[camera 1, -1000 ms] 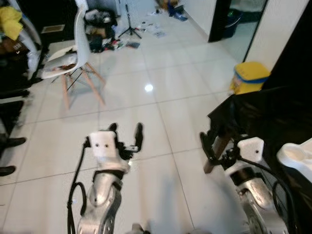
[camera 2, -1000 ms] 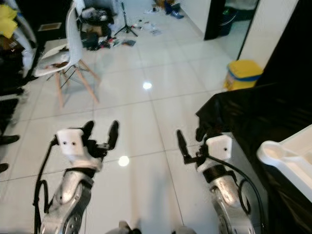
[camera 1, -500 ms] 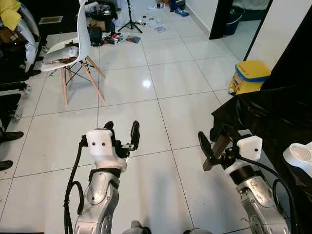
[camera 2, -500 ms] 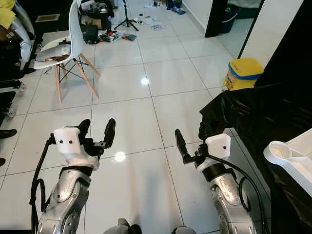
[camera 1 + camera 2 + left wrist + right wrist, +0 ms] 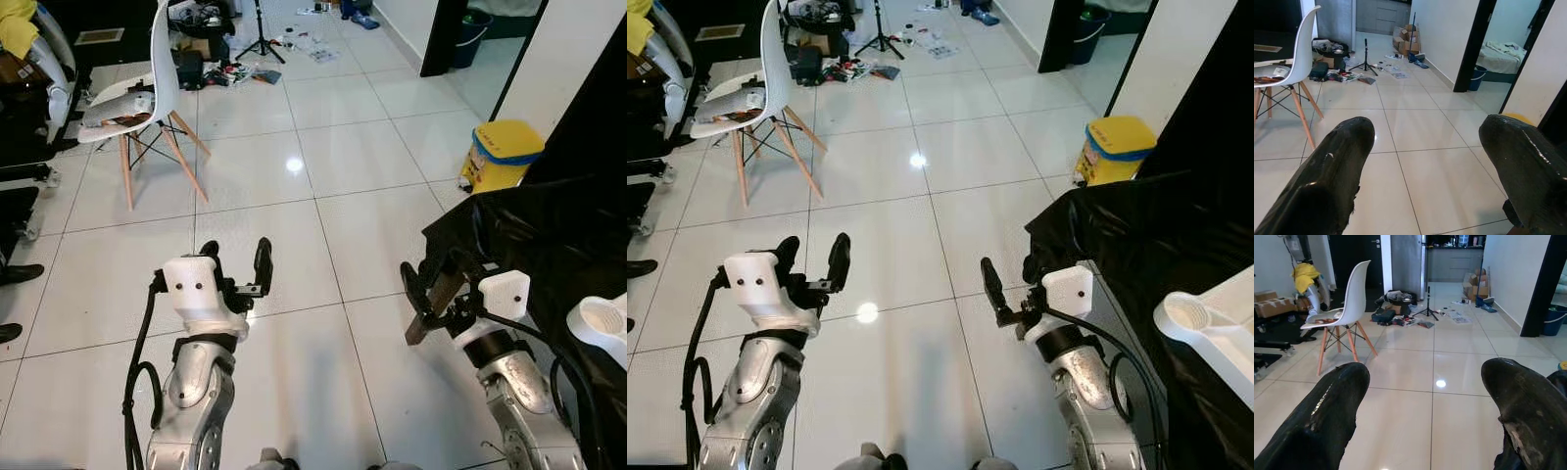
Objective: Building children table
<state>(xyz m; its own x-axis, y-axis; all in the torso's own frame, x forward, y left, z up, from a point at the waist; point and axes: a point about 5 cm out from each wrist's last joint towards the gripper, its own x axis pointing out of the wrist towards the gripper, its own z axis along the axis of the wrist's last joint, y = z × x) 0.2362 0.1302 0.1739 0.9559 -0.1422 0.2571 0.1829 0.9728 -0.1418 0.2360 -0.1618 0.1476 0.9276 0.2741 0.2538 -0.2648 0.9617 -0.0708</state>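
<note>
Left gripper (image 5: 235, 262) and right gripper (image 5: 1011, 284) both gape empty; right wrist view adds yellow cloth (image 5: 1304, 275)

One white moulded chair on splayed wooden legs (image 5: 142, 98) stands on the tiled floor (image 5: 343, 166). One yellow bucket with a blue band (image 5: 500, 154), one black tripod stand (image 5: 262, 34). One black plastic-draped piece (image 5: 549, 235)

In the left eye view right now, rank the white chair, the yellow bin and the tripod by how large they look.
1. white chair, clearly the largest.
2. yellow bin.
3. tripod, thin and cut off by the top edge; it also stands farthest away, so its true size against the bin is unsure.
</note>
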